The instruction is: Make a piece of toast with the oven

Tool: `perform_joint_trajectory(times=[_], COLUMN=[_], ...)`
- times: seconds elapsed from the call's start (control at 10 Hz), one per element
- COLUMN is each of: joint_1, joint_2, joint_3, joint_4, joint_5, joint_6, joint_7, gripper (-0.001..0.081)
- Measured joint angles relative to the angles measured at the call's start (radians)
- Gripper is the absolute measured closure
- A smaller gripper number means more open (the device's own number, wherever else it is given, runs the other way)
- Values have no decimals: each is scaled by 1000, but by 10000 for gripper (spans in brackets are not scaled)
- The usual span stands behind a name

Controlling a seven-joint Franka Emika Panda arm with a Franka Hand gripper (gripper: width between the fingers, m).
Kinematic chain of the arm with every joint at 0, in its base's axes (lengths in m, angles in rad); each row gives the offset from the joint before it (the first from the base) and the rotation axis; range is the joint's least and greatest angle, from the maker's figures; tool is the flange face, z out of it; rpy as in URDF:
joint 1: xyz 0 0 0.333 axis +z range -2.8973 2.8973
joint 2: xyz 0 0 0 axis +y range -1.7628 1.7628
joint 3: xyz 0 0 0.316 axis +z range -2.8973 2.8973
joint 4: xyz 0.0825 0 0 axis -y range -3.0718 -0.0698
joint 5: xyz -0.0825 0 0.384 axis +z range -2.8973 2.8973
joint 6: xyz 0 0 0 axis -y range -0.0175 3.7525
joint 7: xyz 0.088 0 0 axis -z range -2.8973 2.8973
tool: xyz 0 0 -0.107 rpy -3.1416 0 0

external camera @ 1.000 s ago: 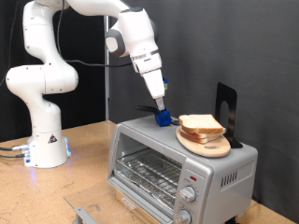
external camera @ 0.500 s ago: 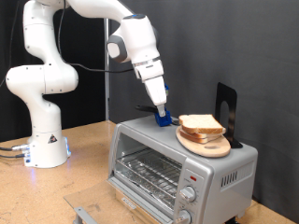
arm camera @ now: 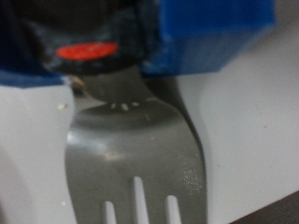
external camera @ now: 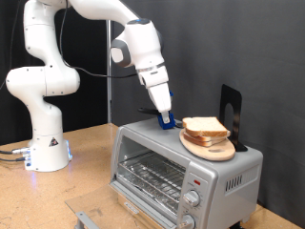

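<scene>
My gripper (external camera: 167, 119) hangs over the top of the silver oven (external camera: 181, 172), its fingers (arm camera: 217, 35) just above the metal roof. In the wrist view a blue block is at the neck of a metal fork (arm camera: 131, 154) whose tines reach out over the white surface. Just to the exterior view's right of the gripper, a stack of pale bread slices (external camera: 202, 126) lies on a round wooden board (external camera: 212, 147) on the oven's roof. A piece of toast apart from that stack is out of view. The oven's wire rack (external camera: 151, 172) shows through the front.
A black upright stand (external camera: 231, 113) rises behind the board on the oven's roof. The white robot base (external camera: 43, 143) stands at the exterior view's left on the wooden table (external camera: 86, 162). A grey flat piece (external camera: 88, 218) lies at the bottom edge before the oven.
The gripper has shifted slightly downwards. The bread and the board have not moved.
</scene>
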Motion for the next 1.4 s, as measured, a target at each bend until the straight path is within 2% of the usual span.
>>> perform_joint_trajectory(times=[1.4], joint_1=[3], joint_2=[45], joint_3=[28], joint_4=[13], joint_5=[10], joint_6=[-1], joint_7=[1], gripper=[124])
